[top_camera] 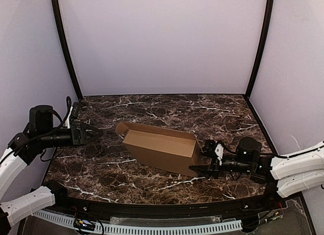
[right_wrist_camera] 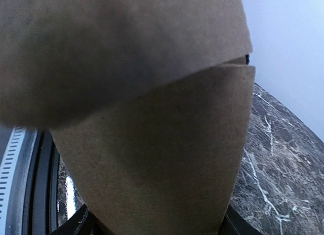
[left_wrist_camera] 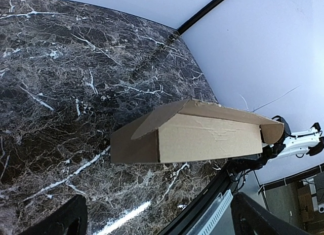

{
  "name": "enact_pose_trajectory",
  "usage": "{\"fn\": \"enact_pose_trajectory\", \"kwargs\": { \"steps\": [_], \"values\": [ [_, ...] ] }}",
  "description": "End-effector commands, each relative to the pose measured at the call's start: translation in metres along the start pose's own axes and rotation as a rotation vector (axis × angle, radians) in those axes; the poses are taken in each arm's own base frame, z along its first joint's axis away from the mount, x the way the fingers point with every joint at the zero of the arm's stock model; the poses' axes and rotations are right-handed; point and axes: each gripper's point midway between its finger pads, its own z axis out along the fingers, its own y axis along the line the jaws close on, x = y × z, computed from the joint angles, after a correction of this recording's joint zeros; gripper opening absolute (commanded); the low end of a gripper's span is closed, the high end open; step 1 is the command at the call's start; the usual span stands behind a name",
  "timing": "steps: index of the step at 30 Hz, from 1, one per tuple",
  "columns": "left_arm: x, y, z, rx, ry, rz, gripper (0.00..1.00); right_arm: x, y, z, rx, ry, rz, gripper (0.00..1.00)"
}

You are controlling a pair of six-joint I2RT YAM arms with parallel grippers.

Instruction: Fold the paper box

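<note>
While the left gripper hangs with its claw spread wide, well apart from the paper box's left end, the right gripper is clamped across the box's right end, cardboard filling the gap between its fingers. The brown box lies part-folded, one long flap raised, mid-table on the dark marble tabletop.

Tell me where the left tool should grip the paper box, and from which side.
Take the paper box by the raised flap at its left end, coming in level from the left. That flap is a thin free edge facing the open left tool, so the jaws can straddle it; the body looks too wide. The right tool is at the other end.
</note>
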Motion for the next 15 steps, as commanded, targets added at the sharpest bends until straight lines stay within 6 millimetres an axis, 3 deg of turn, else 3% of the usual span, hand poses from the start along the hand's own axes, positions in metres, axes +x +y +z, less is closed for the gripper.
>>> {"fn": "enact_pose_trajectory", "kwargs": {
  "steps": [1, 9, 15],
  "values": [
    [0.005, 0.003, 0.000, -0.012, 0.016, 0.017, 0.99, -0.022, 0.015, 0.003, -0.171, -0.158, 0.060, 0.46],
    [0.007, 0.005, 0.002, -0.008, 0.018, 0.025, 0.99, 0.005, 0.011, 0.034, -0.214, -0.093, -0.017, 0.55],
    [0.010, 0.009, 0.002, -0.015, 0.008, 0.022, 0.99, 0.018, 0.004, 0.047, -0.188, -0.079, -0.052, 0.74]
  ]
}}
